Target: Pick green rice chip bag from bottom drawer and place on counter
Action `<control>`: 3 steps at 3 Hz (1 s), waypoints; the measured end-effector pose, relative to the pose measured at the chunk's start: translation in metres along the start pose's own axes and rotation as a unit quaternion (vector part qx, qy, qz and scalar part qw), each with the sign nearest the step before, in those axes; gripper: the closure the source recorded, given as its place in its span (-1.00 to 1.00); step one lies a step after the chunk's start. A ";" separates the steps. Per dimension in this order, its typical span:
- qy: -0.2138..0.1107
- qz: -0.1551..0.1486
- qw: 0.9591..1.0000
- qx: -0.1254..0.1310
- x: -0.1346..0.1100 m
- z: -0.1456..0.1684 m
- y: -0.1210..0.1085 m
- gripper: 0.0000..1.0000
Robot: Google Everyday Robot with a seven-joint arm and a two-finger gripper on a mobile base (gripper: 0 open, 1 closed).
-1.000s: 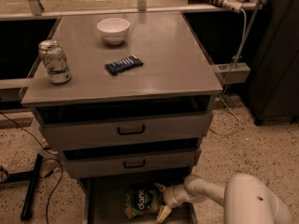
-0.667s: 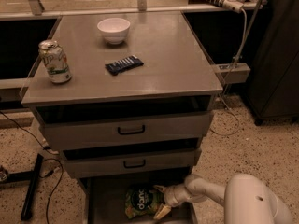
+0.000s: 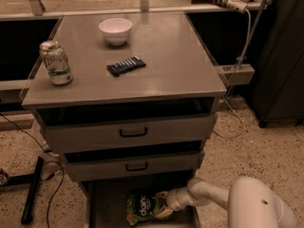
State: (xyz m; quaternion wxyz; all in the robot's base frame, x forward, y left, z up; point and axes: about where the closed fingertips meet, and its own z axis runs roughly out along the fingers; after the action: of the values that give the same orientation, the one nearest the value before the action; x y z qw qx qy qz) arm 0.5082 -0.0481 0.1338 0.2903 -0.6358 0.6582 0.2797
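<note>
The green rice chip bag point(image 3: 144, 206) lies on the floor of the bottom drawer point(image 3: 108, 207), which is pulled out at the foot of the cabinet. My gripper point(image 3: 164, 205) reaches in from the right at the end of the white arm point(image 3: 213, 196) and sits against the bag's right edge. The bag lies flat in the drawer. The counter point(image 3: 166, 56) is the broad grey top above.
On the counter stand a white bowl point(image 3: 115, 31), a green-white soda can point(image 3: 56, 63) and a dark blue wrapper point(image 3: 126, 65). Two grey drawers with black handles point(image 3: 133, 133) sit above the bottom drawer. Cables and a black stand point(image 3: 32, 189) lie on the floor at left.
</note>
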 end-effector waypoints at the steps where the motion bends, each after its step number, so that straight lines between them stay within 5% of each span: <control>1: 0.000 0.000 1.000 0.000 0.000 0.000 0.000 0.77; 2: 0.000 0.000 1.000 0.000 0.000 0.000 0.000 1.00; 3: -0.005 0.001 1.000 0.002 -0.005 -0.007 0.006 1.00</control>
State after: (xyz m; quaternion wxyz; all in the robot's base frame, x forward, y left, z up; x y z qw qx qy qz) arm 0.5017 -0.0501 0.1423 0.2943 -0.6329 0.6583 0.2818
